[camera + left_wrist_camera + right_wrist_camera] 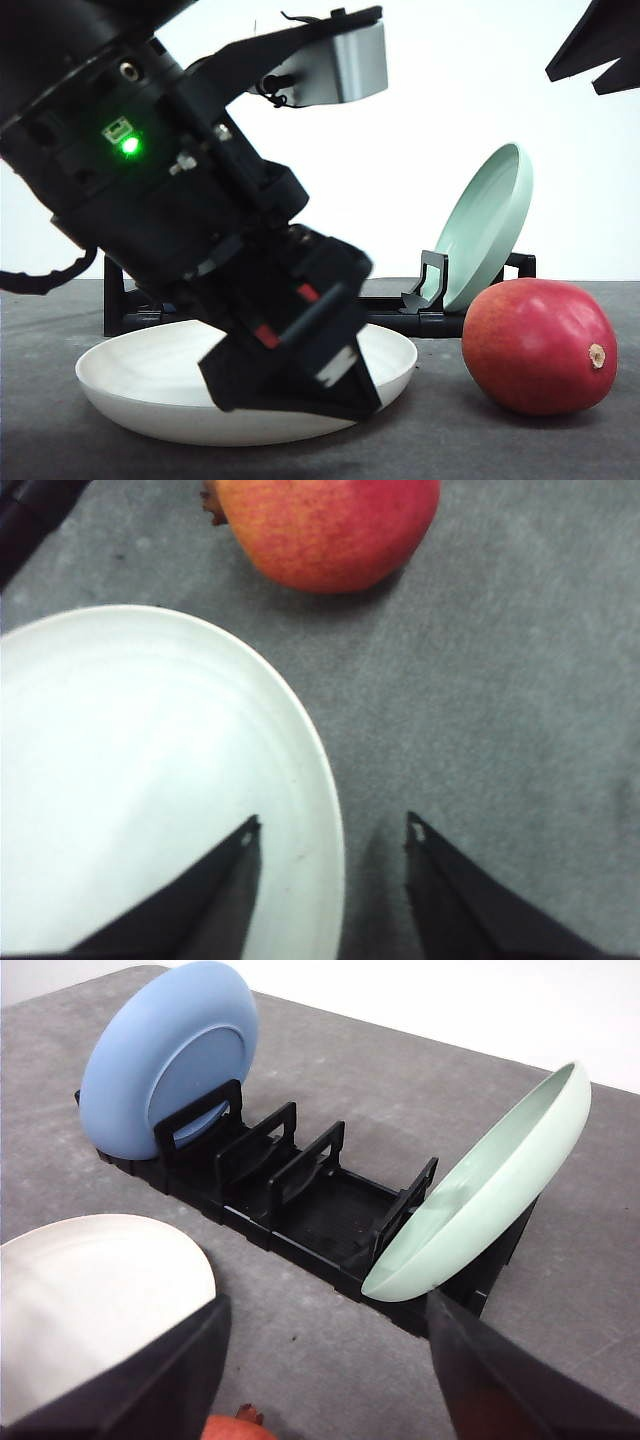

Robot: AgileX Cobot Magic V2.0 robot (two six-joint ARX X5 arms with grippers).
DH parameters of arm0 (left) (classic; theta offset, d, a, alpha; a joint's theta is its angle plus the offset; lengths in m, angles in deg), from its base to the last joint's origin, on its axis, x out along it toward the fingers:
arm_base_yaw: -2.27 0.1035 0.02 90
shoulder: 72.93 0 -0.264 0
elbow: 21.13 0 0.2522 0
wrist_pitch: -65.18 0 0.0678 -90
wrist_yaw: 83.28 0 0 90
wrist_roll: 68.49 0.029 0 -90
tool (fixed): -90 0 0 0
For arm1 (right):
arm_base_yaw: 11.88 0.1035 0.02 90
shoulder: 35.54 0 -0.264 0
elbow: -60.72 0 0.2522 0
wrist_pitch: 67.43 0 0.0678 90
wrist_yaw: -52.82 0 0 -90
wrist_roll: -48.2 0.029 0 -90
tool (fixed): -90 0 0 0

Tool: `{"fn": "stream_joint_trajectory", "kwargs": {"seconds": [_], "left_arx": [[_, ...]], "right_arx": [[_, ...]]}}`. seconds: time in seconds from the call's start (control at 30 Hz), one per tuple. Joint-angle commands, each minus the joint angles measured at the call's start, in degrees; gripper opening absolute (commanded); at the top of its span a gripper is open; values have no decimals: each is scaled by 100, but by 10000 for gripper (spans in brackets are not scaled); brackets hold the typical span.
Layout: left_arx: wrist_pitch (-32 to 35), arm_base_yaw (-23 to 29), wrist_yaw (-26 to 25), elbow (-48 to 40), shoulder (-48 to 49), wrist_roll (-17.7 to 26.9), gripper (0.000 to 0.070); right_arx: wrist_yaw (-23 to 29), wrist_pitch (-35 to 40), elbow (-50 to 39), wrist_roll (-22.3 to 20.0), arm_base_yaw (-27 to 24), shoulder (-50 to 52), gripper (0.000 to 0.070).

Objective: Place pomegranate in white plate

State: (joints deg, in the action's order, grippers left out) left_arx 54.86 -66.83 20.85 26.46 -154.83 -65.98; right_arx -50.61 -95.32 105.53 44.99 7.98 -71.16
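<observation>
Front view: pomegranate [538, 346] sits on the table [560, 440] at lower right, just beside the white plate [130, 375]. Left gripper [333, 825] and right gripper [325, 1305] both have jaws spread, holding nothing.
</observation>
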Motion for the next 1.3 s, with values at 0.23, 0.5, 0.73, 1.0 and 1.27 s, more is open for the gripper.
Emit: {"fn": "stream_joint_trajectory", "kwargs": {"seconds": [0.23,0.5,0.73,1.0,1.27], "left_arx": [[-700,406,-1343,292,510,-1997,362],[-1915,1354,-1476,292,1609,-1909,361],[-2944,2622,-1516,292,2718,-1328,362],[-3728,4281,-2241,292,3750,-912,362],[-4075,5363,-2474,292,4133,-766,361]], "right_arx": [[13,7,87,-20,26,-27,396],[11,-350,87,-20,26,-28,396],[-3,-683,87,155,26,-28,397],[-157,-1004,87,1007,28,-28,400],[-276,-1793,290,1666,392,-208,402]]}}
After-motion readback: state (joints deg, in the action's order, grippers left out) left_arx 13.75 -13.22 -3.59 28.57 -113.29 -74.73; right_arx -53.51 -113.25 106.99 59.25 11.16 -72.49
